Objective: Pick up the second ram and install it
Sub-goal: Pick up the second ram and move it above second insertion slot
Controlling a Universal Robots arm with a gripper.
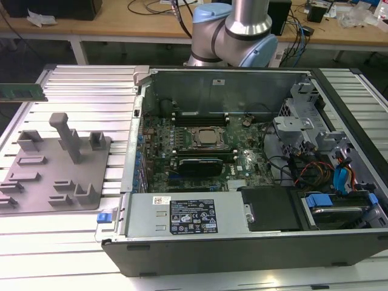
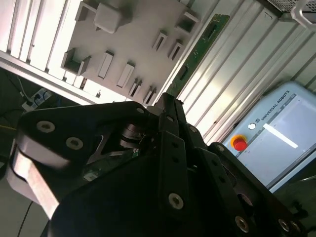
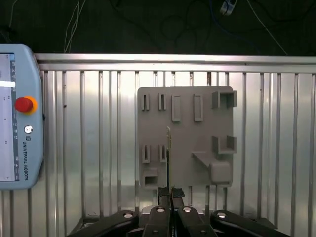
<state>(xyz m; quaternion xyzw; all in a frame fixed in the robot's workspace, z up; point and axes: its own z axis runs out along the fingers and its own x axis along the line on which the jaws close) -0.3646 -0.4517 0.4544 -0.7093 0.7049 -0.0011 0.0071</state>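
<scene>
The second ram [image 2: 200, 52] is a long green circuit-board stick, and my gripper [image 2: 168, 101] is shut on one end of it. In the first wrist view the ram [image 3: 169, 155] shows edge-on as a thin line rising from the black fingertips [image 3: 163, 193] of the gripper [image 3: 170, 193]. It hangs in the air above the grey tray [image 3: 197, 143]. In the exterior view the ram [image 1: 21, 92] juts in level from the exterior view's left edge, above the table and behind the grey tray [image 1: 36, 182].
An open computer case [image 1: 242, 242] lies at the exterior view's right of the tray, with its motherboard and silver processor [image 1: 206, 137] exposed. A teach pendant [image 3: 17, 118] rests on the ribbed metal table [image 3: 98, 148]. The arm's base [image 1: 233, 30] stands behind the case.
</scene>
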